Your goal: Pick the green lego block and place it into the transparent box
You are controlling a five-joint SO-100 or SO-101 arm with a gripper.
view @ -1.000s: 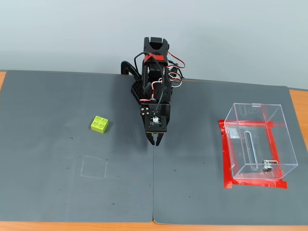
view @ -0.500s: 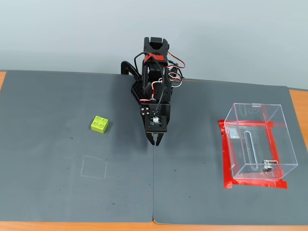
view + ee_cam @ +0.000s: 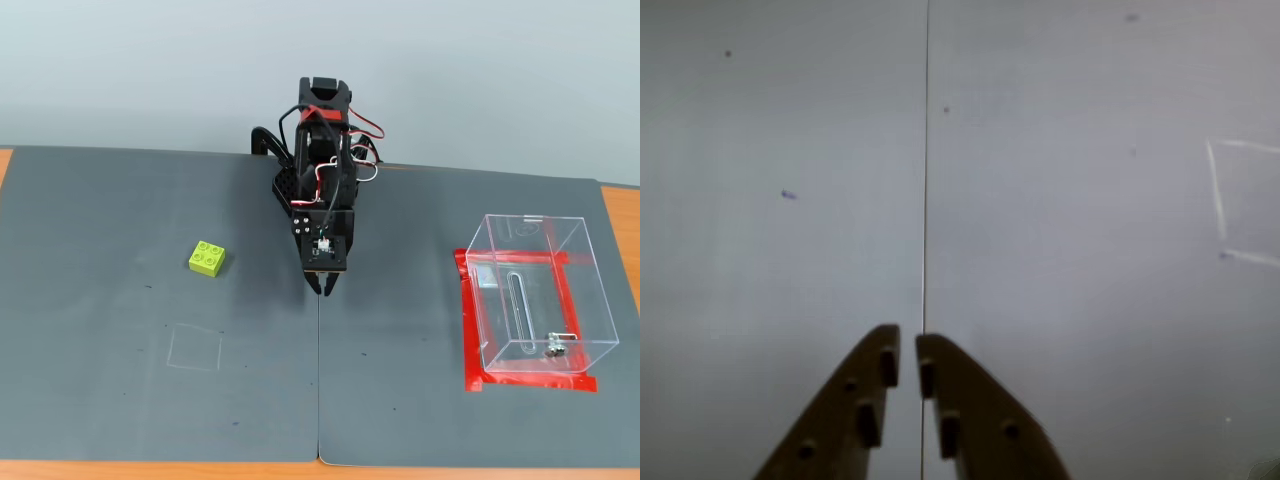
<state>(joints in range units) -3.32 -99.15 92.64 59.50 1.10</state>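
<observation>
In the fixed view the green lego block (image 3: 206, 258) lies on the grey mat to the left of the arm, studs up. The transparent box (image 3: 535, 298) stands at the right on a red-taped square, with its slot in the floor and metal latch at the near side. My gripper (image 3: 326, 286) hangs at the mat's middle, over the seam, between block and box and apart from both. In the wrist view the gripper (image 3: 907, 352) enters from the bottom with its two fingers nearly touching and nothing between them. Block and box are out of the wrist view.
A faint chalk square (image 3: 195, 348) is drawn on the mat in front of the block; it also shows in the wrist view (image 3: 1240, 205). A seam (image 3: 319, 380) splits the two grey mats. The wooden table edge (image 3: 620, 220) shows at right and front.
</observation>
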